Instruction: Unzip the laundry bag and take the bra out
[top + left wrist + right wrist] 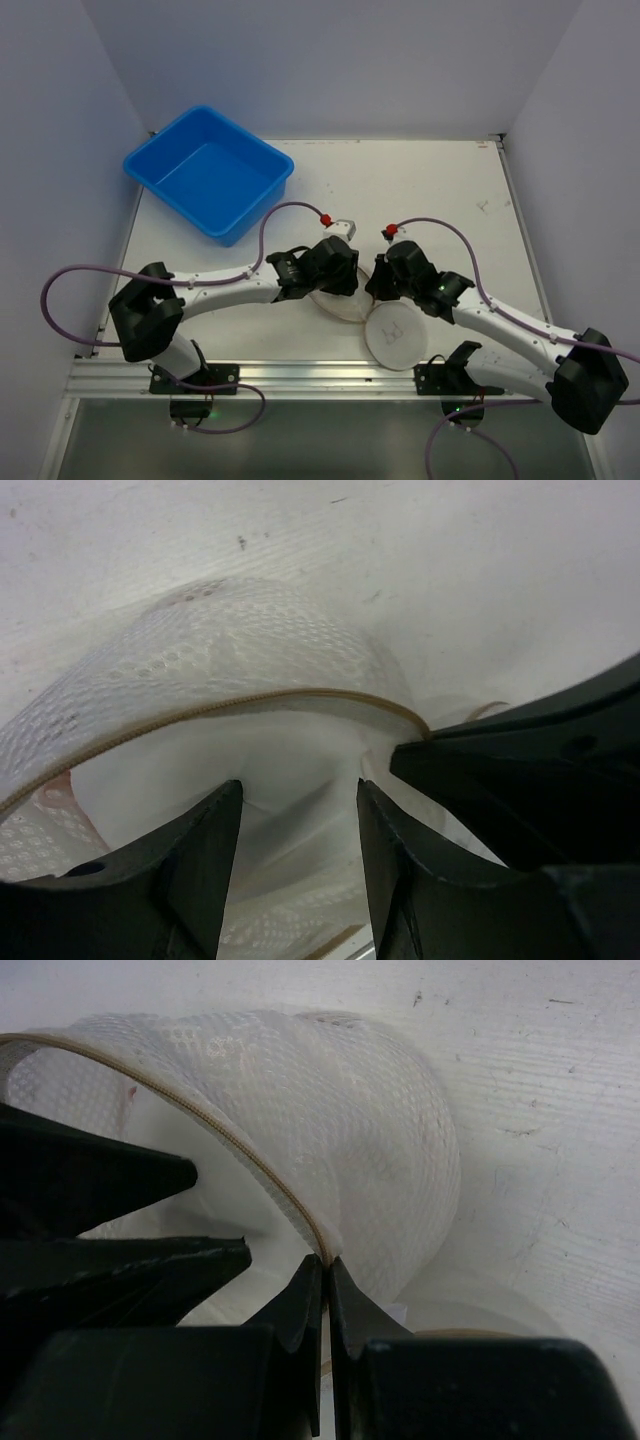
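From above, a white surface [440, 190] sits between pale walls, with a rectangular bright blue plastic tub [210, 172] at its far left corner. Two black and white arms reach in from the near edge and meet at the middle. Under them, near the front edge, lies a small round cream-white mesh laundry bag [392, 338], well apart from the tub. One flat circular face with a black bra-outline mark tilts up toward the camera. The left end effector [345, 287] and the right end effector [378, 285] are both down on the bag's far side, close to each other. From this height it is not possible to tell how their jaws stand.

The left wrist camera shows the left end effector [298, 850] with its two black fingers apart, pointing into the unzipped mouth of the laundry bag [230, 650]. Smooth white fabric [300, 770] fills the gap behind the fingers. A tan zip [250, 702] arcs along the mesh rim. The tip of the right end effector [415, 745] meets the right end of that zip.

The right wrist camera shows the right end effector [326, 1270] with its fingers pressed together, clamped on the edge of the laundry bag [360, 1140] where the zip [240, 1150] comes down to the fingertips. The mesh wall bulges up beyond them. The spread fingers of the left end effector [220, 1210] enter from the left, inside the opening
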`<state>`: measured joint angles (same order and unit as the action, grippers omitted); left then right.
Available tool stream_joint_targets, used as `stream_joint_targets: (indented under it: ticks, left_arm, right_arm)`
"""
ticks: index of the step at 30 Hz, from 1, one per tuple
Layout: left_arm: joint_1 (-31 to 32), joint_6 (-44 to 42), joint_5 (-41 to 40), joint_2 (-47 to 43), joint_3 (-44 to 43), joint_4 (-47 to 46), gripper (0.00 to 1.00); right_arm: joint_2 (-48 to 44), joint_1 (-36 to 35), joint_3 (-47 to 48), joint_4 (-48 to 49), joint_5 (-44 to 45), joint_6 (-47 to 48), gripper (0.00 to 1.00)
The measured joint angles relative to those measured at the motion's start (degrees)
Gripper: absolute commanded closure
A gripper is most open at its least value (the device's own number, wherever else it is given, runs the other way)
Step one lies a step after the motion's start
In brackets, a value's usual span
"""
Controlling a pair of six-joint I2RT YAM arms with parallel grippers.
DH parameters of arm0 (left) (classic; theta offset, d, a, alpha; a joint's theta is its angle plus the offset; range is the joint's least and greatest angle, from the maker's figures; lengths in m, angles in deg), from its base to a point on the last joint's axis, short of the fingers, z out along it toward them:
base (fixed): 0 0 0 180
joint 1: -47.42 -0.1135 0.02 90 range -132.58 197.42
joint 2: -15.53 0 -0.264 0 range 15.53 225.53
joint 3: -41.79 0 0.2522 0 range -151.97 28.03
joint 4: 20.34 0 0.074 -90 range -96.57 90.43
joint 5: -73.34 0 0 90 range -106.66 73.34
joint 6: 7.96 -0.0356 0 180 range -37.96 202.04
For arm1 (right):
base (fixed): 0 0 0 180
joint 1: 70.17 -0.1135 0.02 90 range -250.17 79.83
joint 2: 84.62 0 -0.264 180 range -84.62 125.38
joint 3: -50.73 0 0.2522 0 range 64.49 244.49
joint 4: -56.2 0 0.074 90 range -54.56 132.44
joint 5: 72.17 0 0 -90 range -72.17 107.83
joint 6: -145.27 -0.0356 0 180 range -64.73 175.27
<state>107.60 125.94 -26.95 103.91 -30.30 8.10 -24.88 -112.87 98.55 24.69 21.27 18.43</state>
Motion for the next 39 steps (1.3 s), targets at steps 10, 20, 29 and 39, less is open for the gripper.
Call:
stream_joint_targets:
  ticks: [10, 20, 29, 39]
  left_arm:
    - [0.3, 0.0, -6.0, 3.2, 1.9, -1.0, 0.29]
    - [2.3, -0.5, -6.0, 4.0, 2.7, -3.1, 0.13]
    - [3.8, 0.5, -8.3, 7.6, 1.7, -2.8, 0.09]
    - [4.5, 3.5, -13.4, 11.8, -1.6, 0.4, 0.44]
  right_arm:
    - [-0.3, 0.0, -2.2, 0.2, 0.0, -0.3, 1.00]
    - [-1.0, 0.0, -2.7, 0.2, 0.0, -0.7, 1.00]
    - [-1.7, 0.0, -2.7, 0.1, -0.5, -0.7, 1.00]
    - [-4.4, 0.0, -4.0, 0.1, -0.6, -1.1, 1.00]
